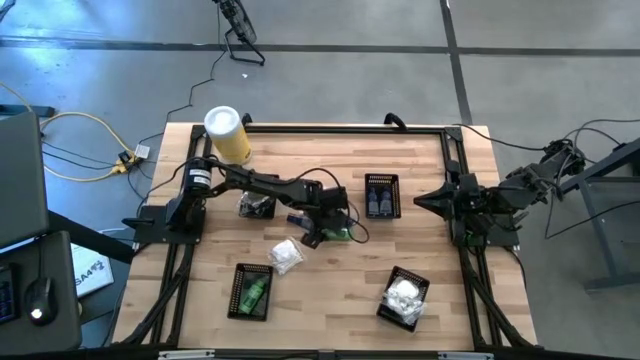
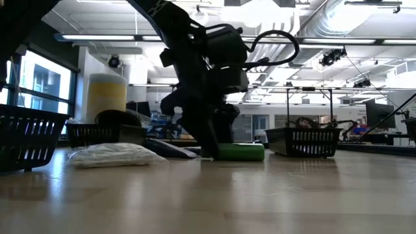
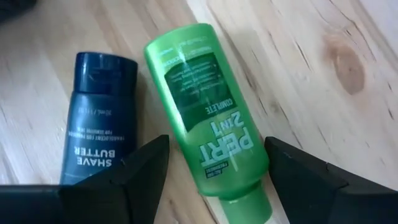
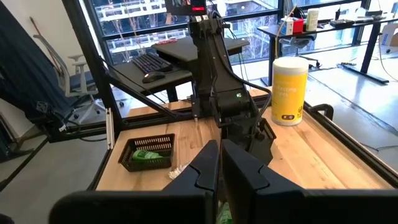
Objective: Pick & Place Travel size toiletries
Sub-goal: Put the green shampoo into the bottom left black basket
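Left claw [image 3: 214, 180] lowered at bench [image 1: 330, 300] centre, jaws spread wide, nothing gripped. Green bottle [image 3: 208, 112] lying flat on the bench directly between the two fingers, straddled but not yet pinched. Long axis running along the claw's line of sight, so the jaws close across the bottle's narrow width. Dark blue tube [image 3: 93, 118] lying just beside the bottle, outside one finger. Right claw [image 1: 420, 203] parked at the right edge, closed tight, well apart. Left arm clearly nearer.
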